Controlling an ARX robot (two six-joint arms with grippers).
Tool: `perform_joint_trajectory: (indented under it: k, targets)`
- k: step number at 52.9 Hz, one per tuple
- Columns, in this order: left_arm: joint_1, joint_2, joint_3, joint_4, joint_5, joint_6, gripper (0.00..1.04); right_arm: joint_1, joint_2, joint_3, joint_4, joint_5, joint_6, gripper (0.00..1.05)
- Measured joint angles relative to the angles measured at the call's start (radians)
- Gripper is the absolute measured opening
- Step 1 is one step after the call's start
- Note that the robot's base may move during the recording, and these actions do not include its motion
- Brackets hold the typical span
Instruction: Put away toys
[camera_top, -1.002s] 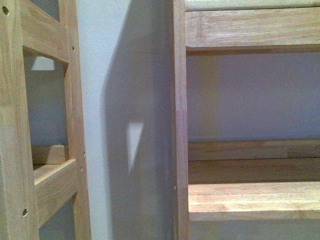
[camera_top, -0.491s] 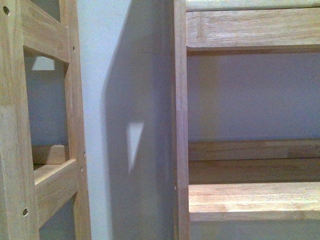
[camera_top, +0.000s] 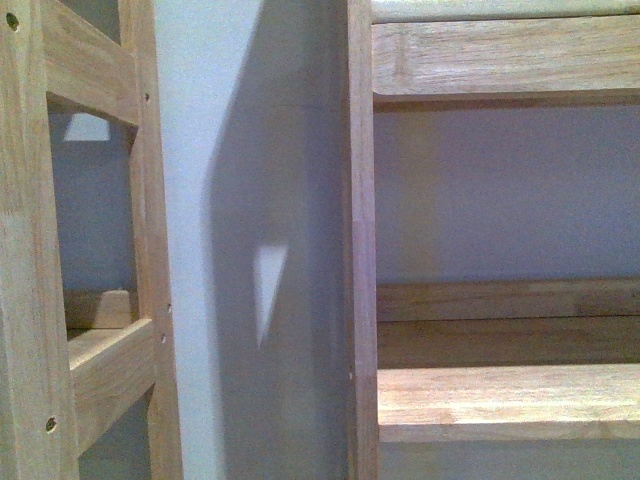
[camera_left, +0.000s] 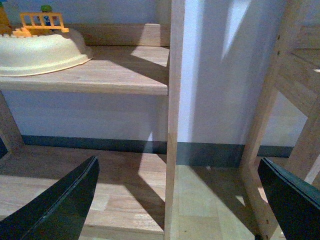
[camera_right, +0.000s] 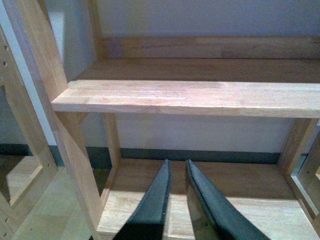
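The toys are on a shelf in the left wrist view. My left gripper (camera_left: 177, 160) is open, its two dark fingers (camera_left: 65, 200) spread wide with nothing between them; it faces a light wooden shelf post (camera_left: 172, 125) and the floor by the wall. My right gripper (camera_right: 177, 162) is shut, its dark fingers (camera_right: 155, 200) nearly together and holding nothing, pointing at the bottom board (camera_right: 230, 200) of a wooden shelf unit. The front view shows neither arm, only shelf frames and wall.
A cream basin (camera_left: 42, 52) holding an orange fence-shaped plastic piece (camera_left: 42, 21) sits on a shelf board (camera_left: 115, 75). A bare wooden shelf (camera_right: 200, 97) spans the right wrist view. A second wooden frame (camera_top: 110, 360) stands left of the grey wall (camera_top: 250, 200).
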Motion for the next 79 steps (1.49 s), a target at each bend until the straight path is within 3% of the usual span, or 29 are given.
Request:
perform_joint_trajectory:
  k: [59, 79]
  targets:
    - [0.0, 0.0, 0.0, 0.0, 0.0, 0.0, 0.99, -0.002, -0.101, -0.111, 0.021, -0.002, -0.001, 0.04]
    - [0.0, 0.0, 0.0, 0.0, 0.0, 0.0, 0.99, -0.002, -0.101, -0.111, 0.021, -0.002, -0.002, 0.58]
